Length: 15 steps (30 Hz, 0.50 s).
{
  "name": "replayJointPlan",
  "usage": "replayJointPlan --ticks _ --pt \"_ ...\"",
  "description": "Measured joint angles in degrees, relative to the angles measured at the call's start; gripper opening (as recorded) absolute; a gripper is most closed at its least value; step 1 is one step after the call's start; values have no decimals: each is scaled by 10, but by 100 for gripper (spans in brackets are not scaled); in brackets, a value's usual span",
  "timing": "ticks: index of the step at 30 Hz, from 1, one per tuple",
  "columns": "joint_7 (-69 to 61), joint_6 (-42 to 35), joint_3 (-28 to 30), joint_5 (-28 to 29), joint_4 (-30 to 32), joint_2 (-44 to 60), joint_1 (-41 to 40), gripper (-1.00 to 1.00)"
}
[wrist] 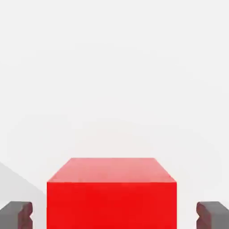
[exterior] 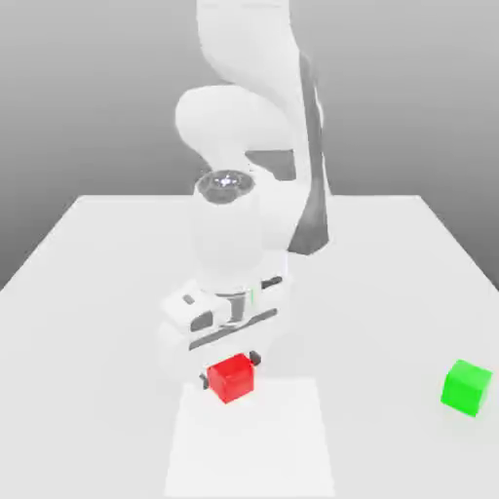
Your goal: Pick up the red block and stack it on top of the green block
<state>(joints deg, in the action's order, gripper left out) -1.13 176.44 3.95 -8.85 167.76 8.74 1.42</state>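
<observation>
Red block [exterior: 231, 378] sits between the two dark fingers [wrist: 17, 214] of the end effector [exterior: 232, 368]; in the hand view one finger stands just off each side face, with a thin gap of pale background visible on both sides. End effector is open around the red block, with no contact at the pads. Block is at the near-centre of the white table [exterior: 390, 253], over a slightly brighter rectangular patch [exterior: 251, 443]. White arm [exterior: 239, 175] descends onto it from behind, wrist pointing down. Green block [exterior: 466, 387] rests on the table well apart, toward the exterior view's right edge, untouched.
</observation>
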Motion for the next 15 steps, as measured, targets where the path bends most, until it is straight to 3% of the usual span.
replayJointPlan --ticks 4,12,15 --pt "0 3 -8 -1 0 4 -8 -100" --pt "75 -125 17 107 22 -147 -14 -100" --pt "121 -160 -23 110 -12 -148 18 -100"
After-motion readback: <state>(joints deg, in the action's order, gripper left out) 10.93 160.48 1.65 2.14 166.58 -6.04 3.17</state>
